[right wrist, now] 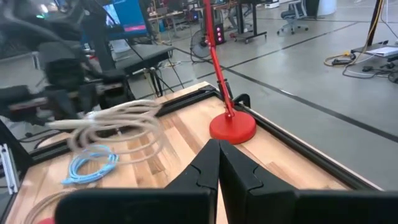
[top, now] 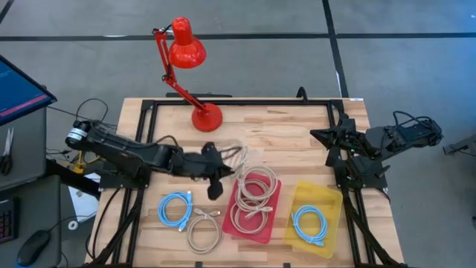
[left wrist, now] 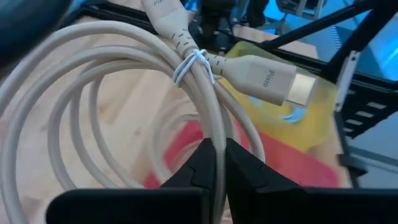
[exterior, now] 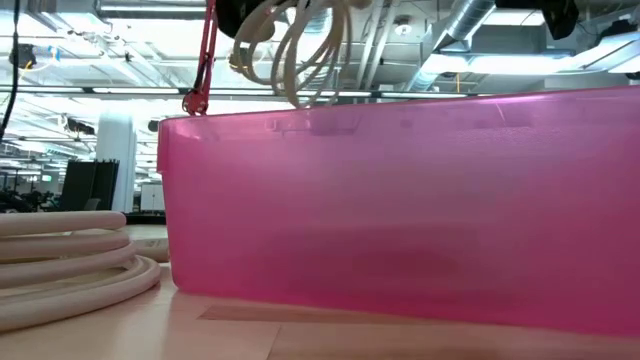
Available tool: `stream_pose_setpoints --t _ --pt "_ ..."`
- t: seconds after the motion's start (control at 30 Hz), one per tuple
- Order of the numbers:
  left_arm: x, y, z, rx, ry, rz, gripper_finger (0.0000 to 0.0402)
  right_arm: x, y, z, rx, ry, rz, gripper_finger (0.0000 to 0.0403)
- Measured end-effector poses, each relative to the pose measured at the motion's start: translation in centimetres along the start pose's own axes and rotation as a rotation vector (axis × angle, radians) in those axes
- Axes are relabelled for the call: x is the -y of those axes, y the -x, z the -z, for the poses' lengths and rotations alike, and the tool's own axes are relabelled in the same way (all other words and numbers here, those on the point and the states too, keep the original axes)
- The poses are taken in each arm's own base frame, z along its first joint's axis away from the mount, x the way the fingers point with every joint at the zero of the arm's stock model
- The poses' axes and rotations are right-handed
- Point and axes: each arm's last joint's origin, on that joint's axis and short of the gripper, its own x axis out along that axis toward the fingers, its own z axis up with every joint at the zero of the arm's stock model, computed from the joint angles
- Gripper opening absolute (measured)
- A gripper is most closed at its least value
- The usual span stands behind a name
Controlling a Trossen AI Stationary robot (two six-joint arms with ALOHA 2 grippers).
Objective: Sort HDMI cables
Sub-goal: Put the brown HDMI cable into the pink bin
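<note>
My left gripper (top: 220, 165) reaches in from the table's left and is shut on a beige HDMI coil (top: 235, 155), raised just beyond the red bin (top: 272, 225). In the low view this coil (exterior: 300, 40) hangs above the bin's pink wall (exterior: 400, 220). Two beige coils (top: 255, 195) lie in the red bin. One blue coil (top: 309, 223) lies in the yellow bin (top: 332, 199). Another blue coil (top: 176, 208) and a beige coil (top: 203, 229) lie flat on the table. My right gripper (right wrist: 217, 163) is shut and waits near the right edge. My left gripper pinches a few strands of the beige coil's loop (left wrist: 216, 134) between its two fingers (left wrist: 245, 168), a short way from the white tie (left wrist: 191, 62) and the plug (left wrist: 273, 78). The fingers lie across the strands. The coil is lifted clear of the table and hangs.
A red desk lamp stands with its base (top: 207, 117) near the far edge, its arm leaning out past the table's far edge. A black frame (top: 238, 103) borders the work area. Bare wood lies between the lamp and the bins. A monitor (top: 18, 89) sits beyond the left edge.
</note>
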Motion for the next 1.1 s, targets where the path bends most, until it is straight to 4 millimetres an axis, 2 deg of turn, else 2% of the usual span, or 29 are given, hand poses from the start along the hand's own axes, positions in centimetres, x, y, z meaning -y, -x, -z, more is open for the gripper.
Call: stream_pose_setpoints --t 0.13,0.33,0.53,0.67,0.8,1.1 --pt "2.6 -1.4 0.6 -0.022 0.046 0.015 0.0015 0.1 0.1 0.1 -0.007 0.008 0.003 0.0000" --pt "6.6 -4.7 1.7 -0.058 0.133 0.006 0.0015 0.7 0.6 0.2 -0.014 0.015 0.008 0.0000" --pt "9.4 -8.0 2.1 -0.076 0.202 0.000 0.0015 1.5 1.3 0.3 -0.018 -0.011 0.002 0.0000" --pt "10.5 -9.8 2.8 -0.093 0.251 -0.008 0.0015 2.1 1.9 0.3 -0.011 -0.033 -0.001 0.0000" --pt "11.2 -11.1 4.4 -0.129 0.285 -0.022 0.0015 2.8 2.6 0.5 -0.009 -0.035 -0.002 0.0000" --pt "12.2 -12.9 7.4 -0.213 0.345 -0.027 0.0015 4.2 3.9 0.6 0.015 -0.063 -0.012 0.0000"
